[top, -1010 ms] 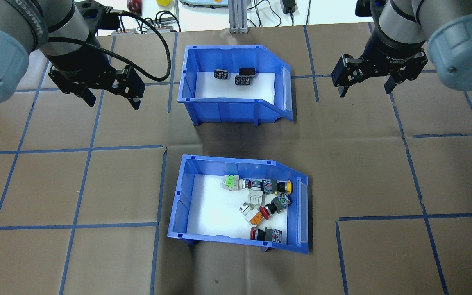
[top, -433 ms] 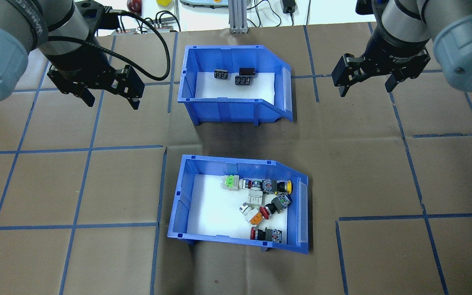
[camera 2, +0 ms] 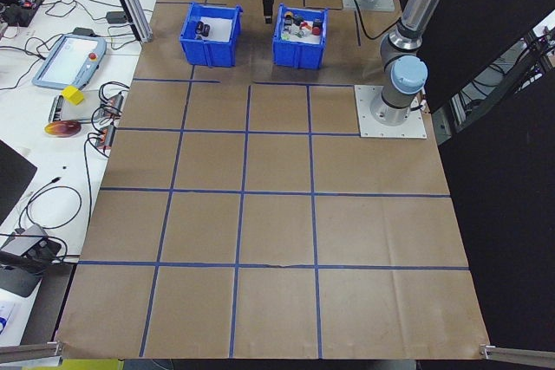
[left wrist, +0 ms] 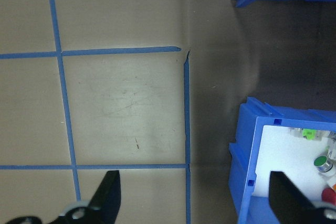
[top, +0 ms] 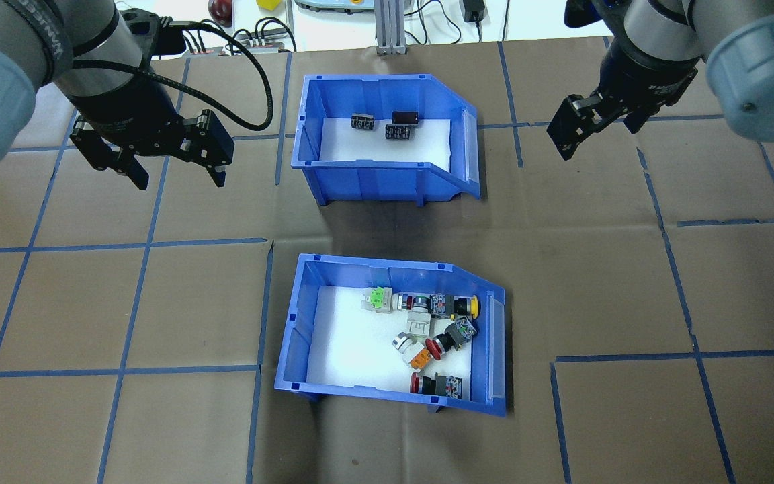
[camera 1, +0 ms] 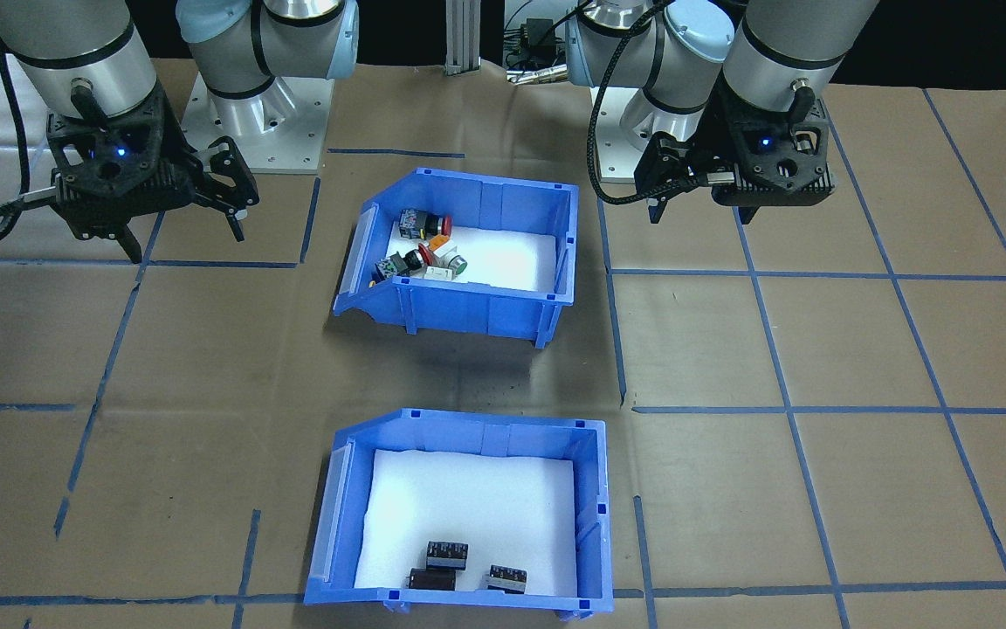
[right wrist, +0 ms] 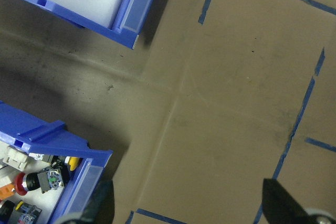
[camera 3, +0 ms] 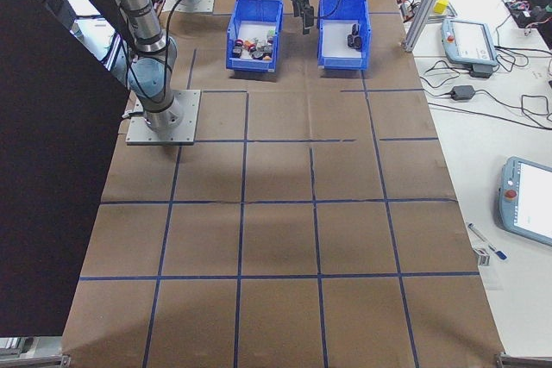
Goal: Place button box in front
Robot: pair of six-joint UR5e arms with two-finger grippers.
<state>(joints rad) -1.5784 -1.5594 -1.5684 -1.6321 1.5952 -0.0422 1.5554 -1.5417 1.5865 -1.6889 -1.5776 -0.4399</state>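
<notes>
**Both arms high and empty; the button box sits untouched on the robot's side**

You have two blue bins in a line down the middle of the tabletop (top: pixel 91 302). The button box (top: pixel 390 333), the one with red, yellow, green and orange caps on white foam, lies nearer the robot's base. The other bin (top: pixel 387 138), holding only a few small black parts, lies farther out, toward the operators' side. Judging by that order, nothing of the task is done yet: the two bins likely have to trade places, or the button box has to go past its twin.

Your left gripper (top: pixel 173 160) hangs above bare paper, beside the far bin's closed end, fingers spread wide and holding nothing. Your right gripper (top: pixel 595 119) hovers off that bin's sloped open end, likewise spread and empty. The button box is well apart from both, between them and closer to the base. Each wrist camera catches only a corner of it at the frame's edge.
</notes>
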